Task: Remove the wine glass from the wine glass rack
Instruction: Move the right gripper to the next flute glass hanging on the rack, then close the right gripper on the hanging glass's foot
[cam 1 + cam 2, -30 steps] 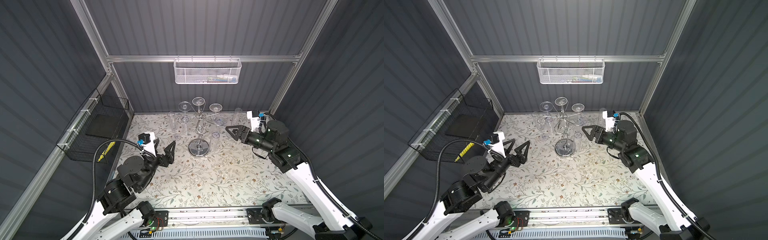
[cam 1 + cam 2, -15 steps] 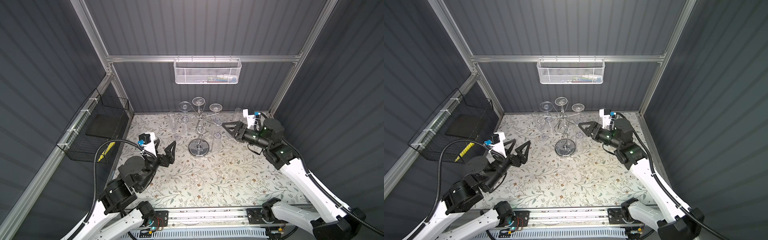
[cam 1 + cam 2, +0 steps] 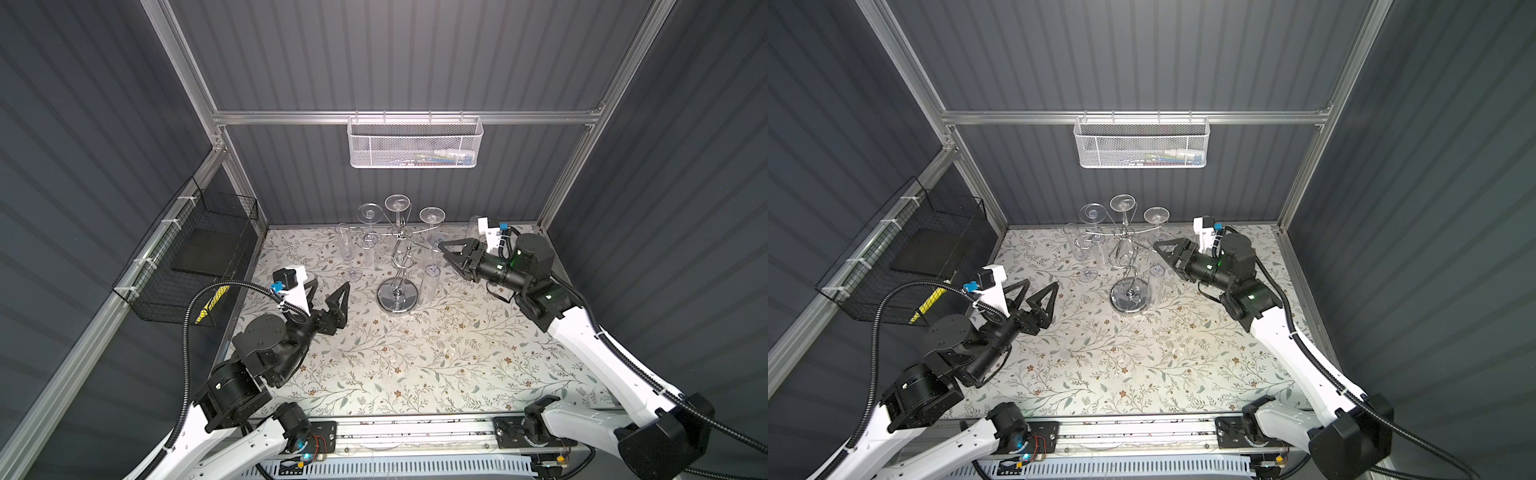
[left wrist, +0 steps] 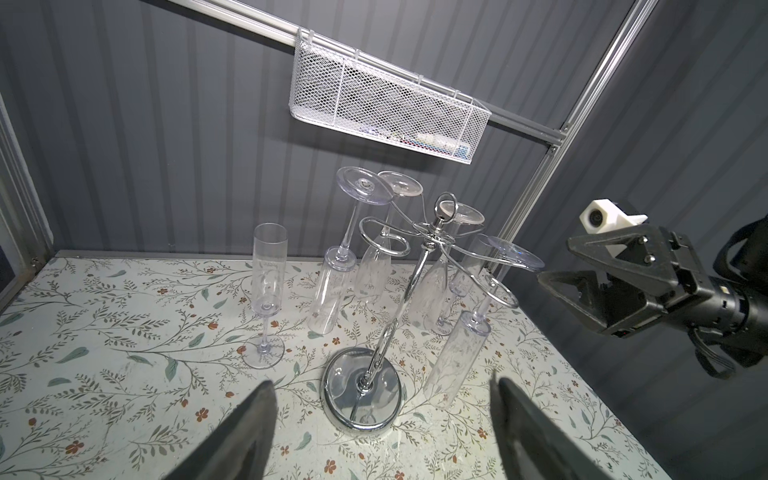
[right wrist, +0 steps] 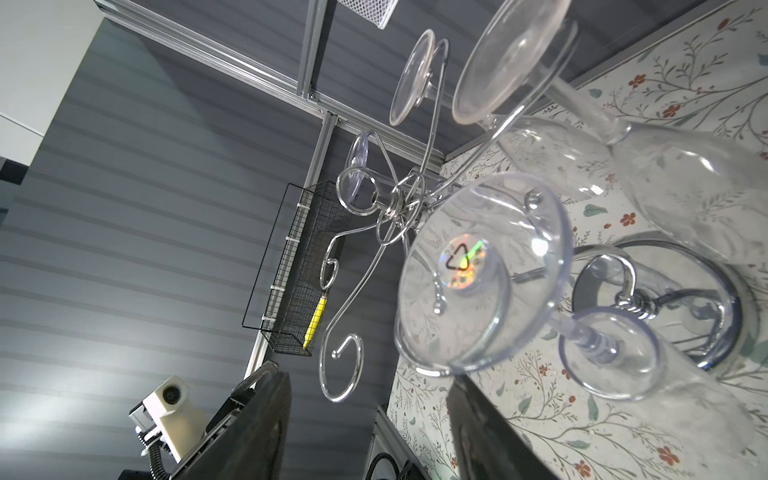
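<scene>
Since a second ago, the right gripper has been moving in toward the shiny chrome wire wine glass rack with its round mirrored base. The left gripper is staying where it was.

In both top views, the rack is standing at the back middle of the floral-patterned table cover, with clear glasses hanging upside down from its curved arms. The right gripper is hovering just beside the tall clear plastic wine glass on the rack's right side. Its jaws are standing parted and gripping nothing. The left gripper is hovering to the rack's left, spread wide and empty.

In the left wrist view, that wine glass is hanging by its foot from a spiral-tipped arm, with its bowl reaching down beside the mirrored base. The right gripper is waiting near the foot, not touching it.

In the right wrist view, the glass's round foot is filling the middle, close ahead of the black fingers. The fingers are standing apart with nothing between them.
</scene>
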Available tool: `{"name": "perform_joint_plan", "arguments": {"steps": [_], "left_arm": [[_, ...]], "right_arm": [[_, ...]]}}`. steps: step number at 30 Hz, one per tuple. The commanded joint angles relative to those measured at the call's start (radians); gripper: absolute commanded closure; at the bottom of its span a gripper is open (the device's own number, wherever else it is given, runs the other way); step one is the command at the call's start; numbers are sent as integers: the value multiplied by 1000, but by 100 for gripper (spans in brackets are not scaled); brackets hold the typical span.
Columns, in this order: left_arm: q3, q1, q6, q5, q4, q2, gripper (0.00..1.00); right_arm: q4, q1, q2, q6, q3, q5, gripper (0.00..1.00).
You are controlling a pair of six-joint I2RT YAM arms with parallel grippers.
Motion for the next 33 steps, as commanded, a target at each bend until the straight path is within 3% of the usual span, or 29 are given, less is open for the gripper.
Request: {"name": "perform_joint_plan", "arguments": {"steps": [1,16,33], "left_arm": [[-14,-6,-13,-18,-1,-9,18],[-11,-5,-16,-26,-10,-19,18],[-20,-5,-35,-27,-33,-43,18]], "right_arm": [[6,-4,-22,5,-11,22,38],[0,-61,-8,52,-26,30,43],[175,-98,112,177,-15,-15,58]]}}
